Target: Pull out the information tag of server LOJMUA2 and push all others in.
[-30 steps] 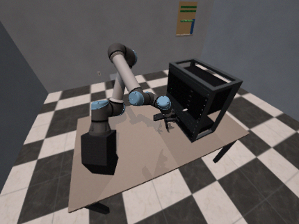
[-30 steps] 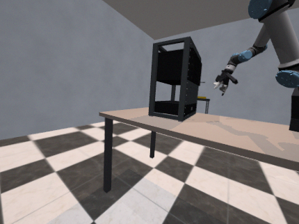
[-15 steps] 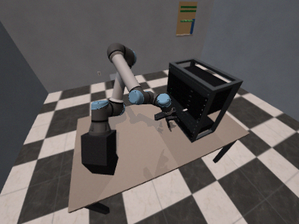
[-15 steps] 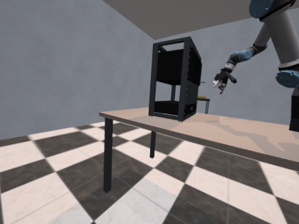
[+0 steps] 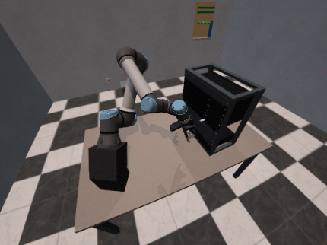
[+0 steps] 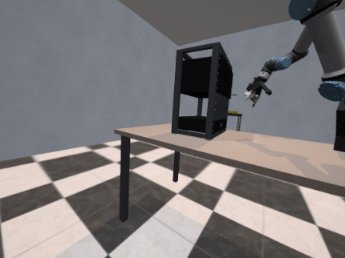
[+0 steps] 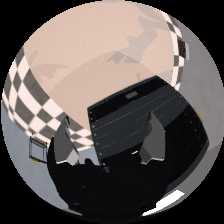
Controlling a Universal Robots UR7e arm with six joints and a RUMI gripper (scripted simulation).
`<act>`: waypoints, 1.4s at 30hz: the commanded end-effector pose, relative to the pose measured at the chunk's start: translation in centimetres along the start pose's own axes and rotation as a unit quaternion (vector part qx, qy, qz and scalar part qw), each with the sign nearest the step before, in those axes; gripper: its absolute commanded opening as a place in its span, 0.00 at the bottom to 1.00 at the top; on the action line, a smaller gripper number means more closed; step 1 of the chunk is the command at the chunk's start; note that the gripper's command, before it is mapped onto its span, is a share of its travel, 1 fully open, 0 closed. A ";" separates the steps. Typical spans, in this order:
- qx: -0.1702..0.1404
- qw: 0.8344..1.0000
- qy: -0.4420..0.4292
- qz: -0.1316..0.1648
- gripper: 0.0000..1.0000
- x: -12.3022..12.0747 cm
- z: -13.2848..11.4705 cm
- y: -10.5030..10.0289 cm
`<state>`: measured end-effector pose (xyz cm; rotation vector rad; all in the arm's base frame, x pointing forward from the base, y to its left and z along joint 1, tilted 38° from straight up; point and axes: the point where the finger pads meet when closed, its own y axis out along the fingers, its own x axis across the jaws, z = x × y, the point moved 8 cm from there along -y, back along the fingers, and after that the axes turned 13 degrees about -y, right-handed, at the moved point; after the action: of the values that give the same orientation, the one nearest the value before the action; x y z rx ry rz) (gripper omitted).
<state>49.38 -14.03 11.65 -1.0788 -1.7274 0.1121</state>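
Note:
The black server rack (image 5: 221,106) stands on the right part of the table, with its dark front face toward the arm. It also shows in the exterior view (image 6: 202,90) and fills the lower half of the wrist view (image 7: 145,122). One small light tag (image 5: 202,119) sticks out of the front at about mid height, and it also shows from the side (image 6: 233,94). The printed tags are too small to read. My gripper (image 5: 188,132) (image 6: 253,96) is open and empty. It hangs in the air just in front of the rack face, apart from it. Both fingers frame the rack in the wrist view (image 7: 107,155).
The arm's dark base block (image 5: 108,166) stands on the table's left side. The rack sits close to the table's right edge (image 5: 262,143). A poster (image 5: 204,20) hangs on the back wall. A small stand with a yellow item (image 6: 234,114) is far behind the rack.

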 end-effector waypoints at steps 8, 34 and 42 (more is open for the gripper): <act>-0.011 1.000 -0.022 0.010 1.00 0.2 -0.9 -0.5; -0.030 0.997 -0.063 0.029 1.00 0.6 -2.6 -1.4; -0.036 0.996 -0.077 0.035 1.00 0.8 -3.2 -1.8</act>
<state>50.69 -15.60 14.27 -1.1964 -1.8311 0.1745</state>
